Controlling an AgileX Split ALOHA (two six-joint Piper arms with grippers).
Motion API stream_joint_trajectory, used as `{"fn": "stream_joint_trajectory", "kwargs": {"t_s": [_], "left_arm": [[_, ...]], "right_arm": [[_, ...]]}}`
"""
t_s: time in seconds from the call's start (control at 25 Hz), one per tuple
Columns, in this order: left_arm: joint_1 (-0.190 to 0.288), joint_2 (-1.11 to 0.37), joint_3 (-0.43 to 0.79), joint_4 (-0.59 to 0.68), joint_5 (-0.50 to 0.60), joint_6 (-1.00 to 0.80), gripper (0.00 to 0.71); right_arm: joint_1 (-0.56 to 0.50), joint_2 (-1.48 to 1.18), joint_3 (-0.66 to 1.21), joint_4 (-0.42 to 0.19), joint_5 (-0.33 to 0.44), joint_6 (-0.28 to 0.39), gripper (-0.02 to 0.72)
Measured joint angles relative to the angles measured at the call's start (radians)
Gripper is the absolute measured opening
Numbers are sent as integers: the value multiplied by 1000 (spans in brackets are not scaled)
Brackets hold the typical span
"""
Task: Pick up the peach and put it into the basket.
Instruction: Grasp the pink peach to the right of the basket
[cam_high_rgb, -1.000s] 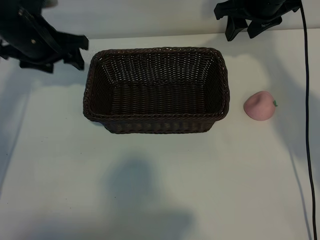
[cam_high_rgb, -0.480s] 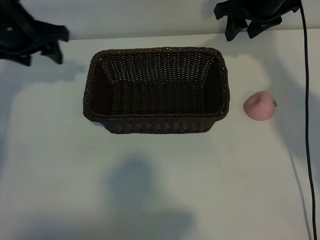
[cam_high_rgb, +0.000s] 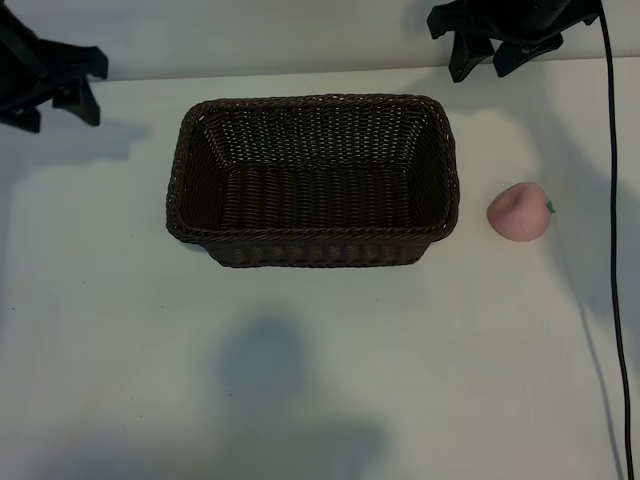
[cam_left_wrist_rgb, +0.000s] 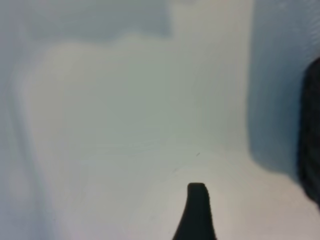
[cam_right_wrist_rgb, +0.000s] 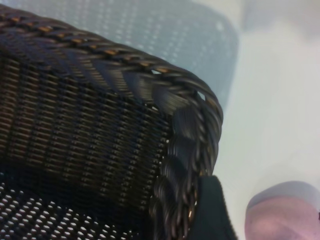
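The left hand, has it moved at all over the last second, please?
Yes. The left hand has drawn back toward the exterior view's left edge, widening its gap from the basket, which has stayed put.

There are no words, numbers, labels or signs to read on anything in these views.

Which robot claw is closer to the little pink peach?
The right claw. It hangs at the table's far edge, just beyond the small round pale-pink peach. The left claw is far off, past the other end of the big dark-brown woven basket.
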Motion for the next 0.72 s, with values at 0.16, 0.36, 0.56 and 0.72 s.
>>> {"fn": "stream_joint_trajectory", "kwargs": {"t_s": [0.16,0.36,0.56,0.72], "left_arm": [[-25,3,-1,-65,-51,24,598],[-83,40,-1,-80,-89,29,598],[-99,67,-1,-84,-93,29,598],[-99,67,-1,-86,-95,29,598]], "right_arm": [[0,0,0,1,0,2,505],[0,0,0,2,0,3,505],[0,0,0,4,0,3,505],[0,0,0,5,0,3,505]]}}
